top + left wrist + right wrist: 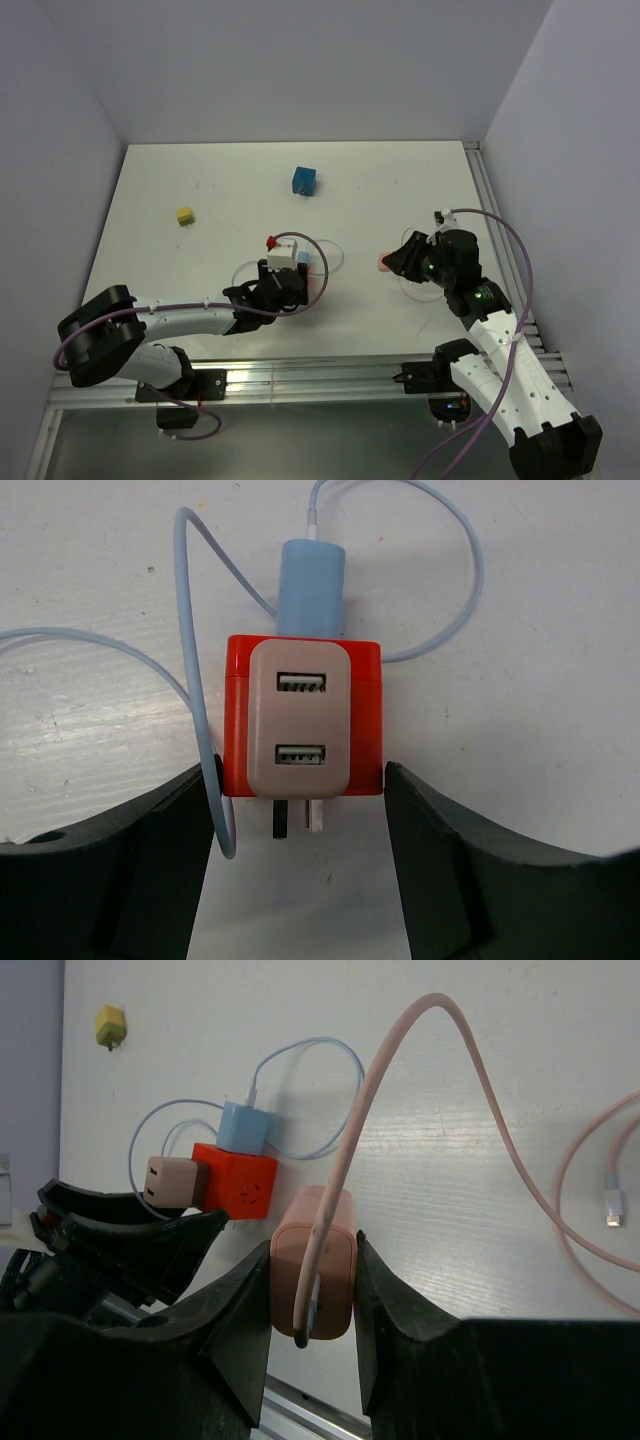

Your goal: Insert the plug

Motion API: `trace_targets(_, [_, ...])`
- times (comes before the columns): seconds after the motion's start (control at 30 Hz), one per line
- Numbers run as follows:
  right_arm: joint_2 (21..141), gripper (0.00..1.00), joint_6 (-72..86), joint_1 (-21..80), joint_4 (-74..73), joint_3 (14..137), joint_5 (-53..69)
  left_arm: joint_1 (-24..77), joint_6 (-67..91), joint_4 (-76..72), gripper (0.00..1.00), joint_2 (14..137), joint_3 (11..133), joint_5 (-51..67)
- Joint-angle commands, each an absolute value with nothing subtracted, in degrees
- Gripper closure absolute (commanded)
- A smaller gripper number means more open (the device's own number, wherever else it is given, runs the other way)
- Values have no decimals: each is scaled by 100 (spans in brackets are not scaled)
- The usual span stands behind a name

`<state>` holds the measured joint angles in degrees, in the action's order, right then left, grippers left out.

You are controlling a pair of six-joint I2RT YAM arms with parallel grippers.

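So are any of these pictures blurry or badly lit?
Top view: even soft light, no glare on the white table. Left wrist view: red adapter cube sharp, left fingers dark and featureless. Right wrist view: pink charger clear, right fingers by the lens nearly black.

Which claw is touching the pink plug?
Touching, the right claw: the right wrist view shows its fingers pressed on both sides of the pink plug.

Socket block (362, 720) on the table (400, 190), near charger (300, 720) before it, far charger (311, 585) behind.

Bright even light, soft faint shadows, wrist views sharp throughout
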<state>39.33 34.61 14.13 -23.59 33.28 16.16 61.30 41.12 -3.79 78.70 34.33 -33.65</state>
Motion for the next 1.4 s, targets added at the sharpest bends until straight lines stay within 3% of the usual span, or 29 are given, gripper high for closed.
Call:
trace_targets(0.0, [3902,100,3349,1450,-2171,3331,1661,6100,4052,-554,29,7963,3577,-3261])
trace_targets(0.53, [3894,100,3366,1450,-2153,3305,1679,6003,4078,-685,26,7928,3507,-3155])
trace_targets(1.03, [3902,100,3358,1450,-2153,3278,1679,5933,4043,-791,31,8051,3542,-3024])
trace_targets(1.13, [3911,100,3358,1450,-2153,3278,1679,5924,4034,-782,37,8025,3516,-3006])
trace_targets(1.23, [3937,100,3366,1450,-2127,3261,1722,5898,4043,-843,52,7972,3428,-2953])
trace_targets(1.33, [3999,100,3357,1450,-2118,3269,1854,5845,4061,-914,68,7972,3349,-2831])
trace_targets(1.37, [4051,100,3349,1459,-2118,3270,1872,5827,4052,-931,83,7980,3331,-2778])
